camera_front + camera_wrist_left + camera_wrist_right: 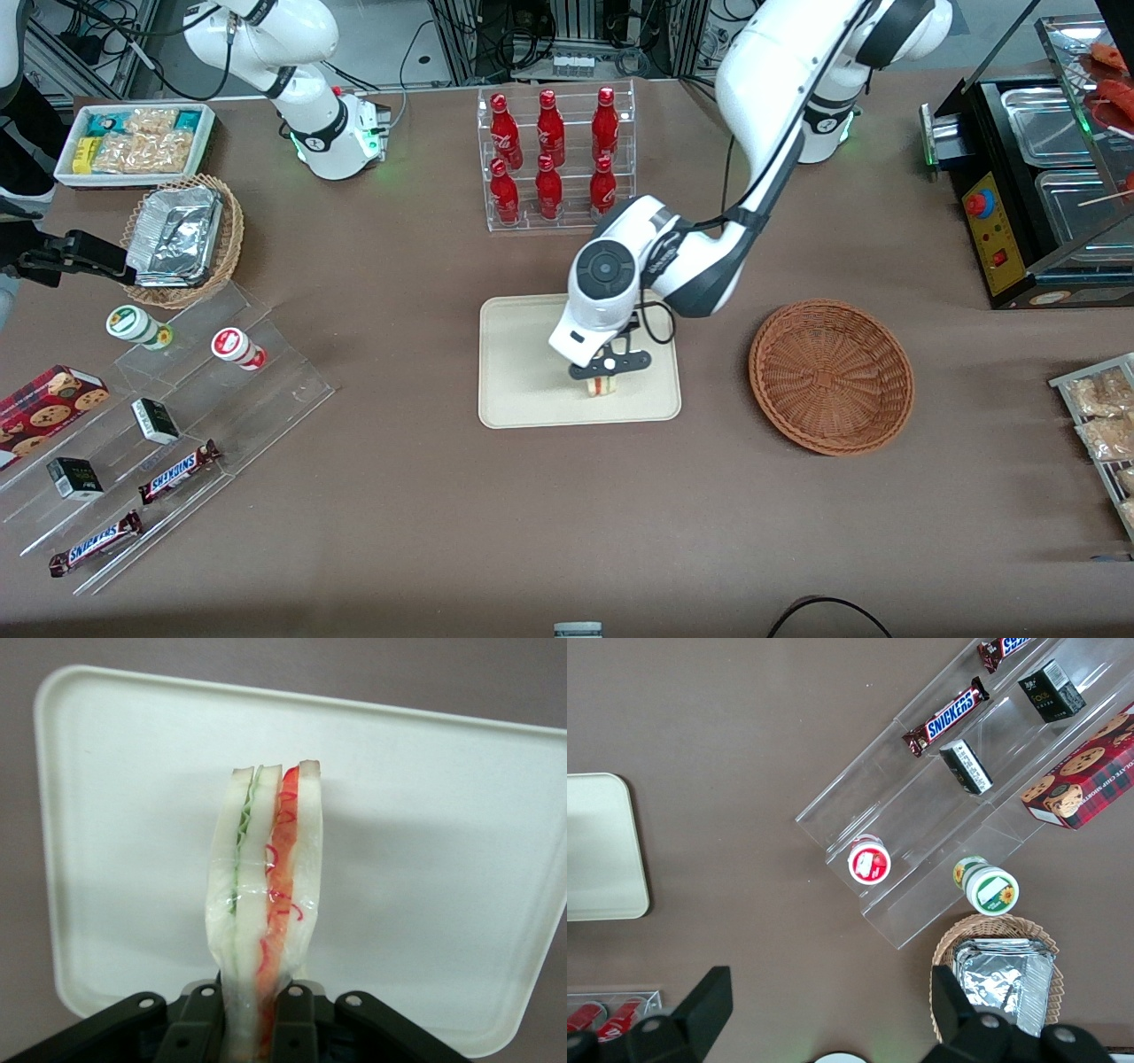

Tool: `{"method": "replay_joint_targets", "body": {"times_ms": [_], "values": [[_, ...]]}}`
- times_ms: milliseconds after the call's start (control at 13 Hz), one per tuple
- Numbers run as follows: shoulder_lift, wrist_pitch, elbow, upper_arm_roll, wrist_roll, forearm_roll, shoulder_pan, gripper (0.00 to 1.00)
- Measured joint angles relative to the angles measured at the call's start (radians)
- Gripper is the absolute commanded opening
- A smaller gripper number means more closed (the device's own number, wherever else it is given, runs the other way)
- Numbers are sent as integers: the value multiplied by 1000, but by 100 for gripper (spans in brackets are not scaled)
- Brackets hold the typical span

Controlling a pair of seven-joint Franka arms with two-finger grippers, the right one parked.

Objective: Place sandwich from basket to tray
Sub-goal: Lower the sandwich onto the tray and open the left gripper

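Fingers (199, 1023) clamped on sandwich (266, 904) over tray (124, 815); basket (831, 376) bare.

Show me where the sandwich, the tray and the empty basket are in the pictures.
sandwich (266, 895), left wrist view, on its cut edge, held by the gripper (609, 372).
tray (523, 354), front view, on its bare floor.
basket (831, 377), front view, on its woven bottom.

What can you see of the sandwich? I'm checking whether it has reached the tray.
The sandwich is a pale bread wedge with green and red filling layers, in clear wrap. It stands on edge, pinched at one end by the gripper, over the cream tray. Whether it touches the tray is unclear. The basket is empty.
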Motion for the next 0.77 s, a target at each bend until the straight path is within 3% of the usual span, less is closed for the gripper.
{"method": "replay_joint_targets", "body": {"times_ms": [615,692,769], "values": [[72,27,49,2,-85,7,-25,0],[78,37,49,2,-102,23,-29,45],[84,42,49,2,-119,43,-33,99]]}}
